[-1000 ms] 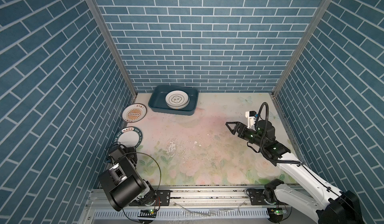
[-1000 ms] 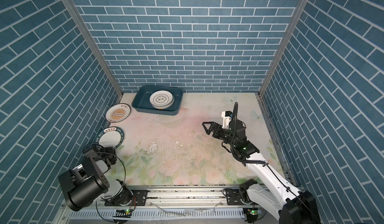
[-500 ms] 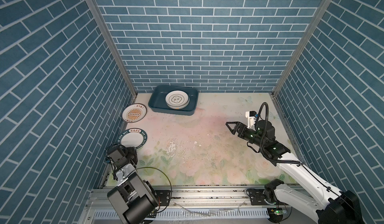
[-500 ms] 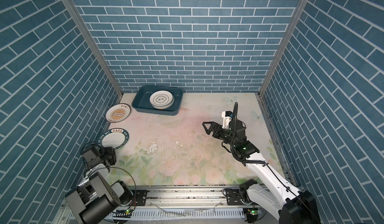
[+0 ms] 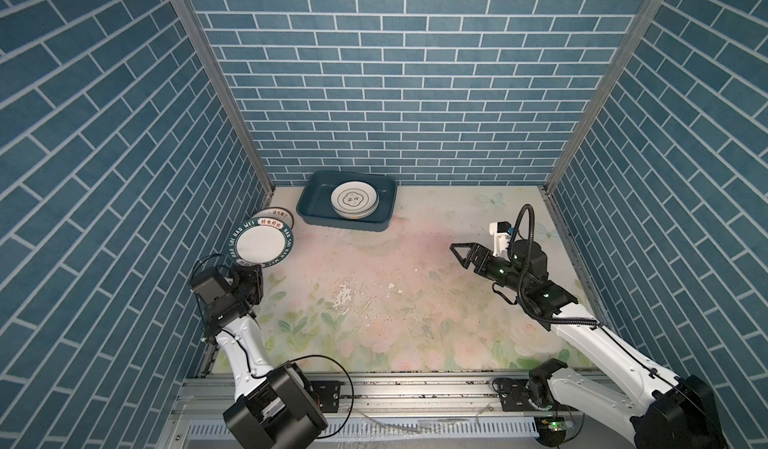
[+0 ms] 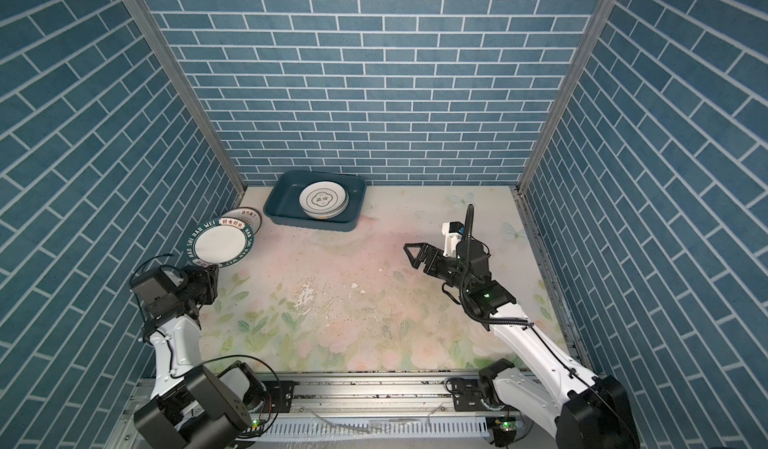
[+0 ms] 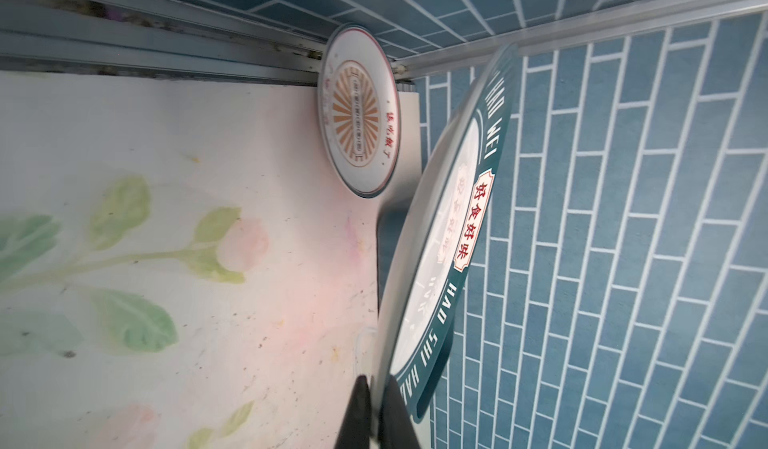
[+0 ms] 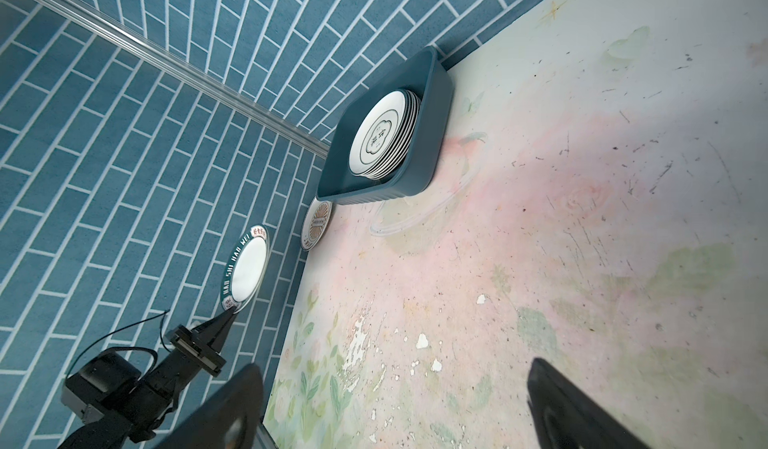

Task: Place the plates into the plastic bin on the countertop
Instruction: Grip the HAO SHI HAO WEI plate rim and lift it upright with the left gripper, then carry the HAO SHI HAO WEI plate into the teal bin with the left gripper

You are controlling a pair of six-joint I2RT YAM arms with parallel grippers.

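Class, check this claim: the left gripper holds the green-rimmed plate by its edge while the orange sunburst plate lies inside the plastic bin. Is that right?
No. The orange sunburst plate lies on the countertop beside the plastic bin, not inside it; the right wrist view shows this. The left gripper does hold the green-rimmed plate by its edge.

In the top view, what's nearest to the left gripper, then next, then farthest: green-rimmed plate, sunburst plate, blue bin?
1. Green-rimmed plate: pinched in the left gripper.
2. Orange sunburst plate: just behind, by the left wall.
3. Blue bin: against the back wall.
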